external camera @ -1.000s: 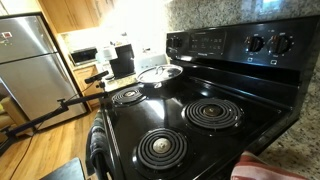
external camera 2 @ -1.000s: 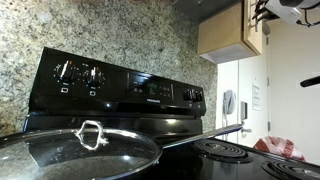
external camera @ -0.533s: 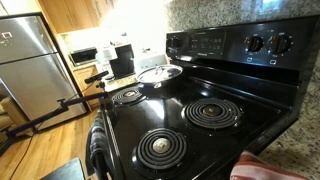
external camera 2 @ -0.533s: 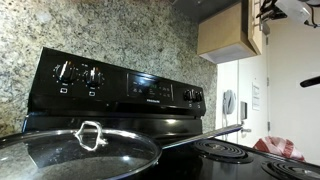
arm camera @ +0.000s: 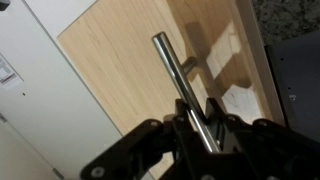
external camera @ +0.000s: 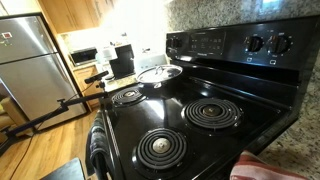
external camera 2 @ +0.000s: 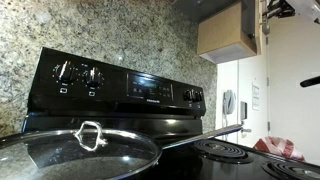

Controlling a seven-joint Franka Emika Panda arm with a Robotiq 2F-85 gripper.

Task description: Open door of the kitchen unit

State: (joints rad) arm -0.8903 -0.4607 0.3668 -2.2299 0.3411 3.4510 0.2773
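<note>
**A:** Claw state at that frame?
**B:** My claw (arm camera: 200,112) was clenched on the handle (arm camera: 172,68). In the wrist view both fingers (arm camera: 182,118) pressed the bar from either side, low centre of the frame.
**A:** Which part of the bar?
**B:** The near end. The rest ran up and left from my fingers to a free tip at upper centre. It was a plain round metal bar, with its shadow on the panel to its right.
**A:** And the door?
**B:** The door (arm camera: 120,75) was light wood, filling the middle of the wrist view and tilted in frame. A white wall (arm camera: 35,90) was on its left, speckled granite (arm camera: 290,20) in the upper right corner.
**A:** Exterior?
**B:** The cabinet (external camera 2: 222,35) sat upper right in an exterior view, above and past the stove (external camera 2: 150,90). My arm (external camera 2: 290,8) was at the top right edge beside it. The claw was too small there to read.
**A:** Door open or closed?
**B:** Couldn't tell from any view.
**A:** Anything else near?
**B:** A glass lid (external camera 2: 80,150), large at lower left of that view, well apart from the cabinet.
</note>
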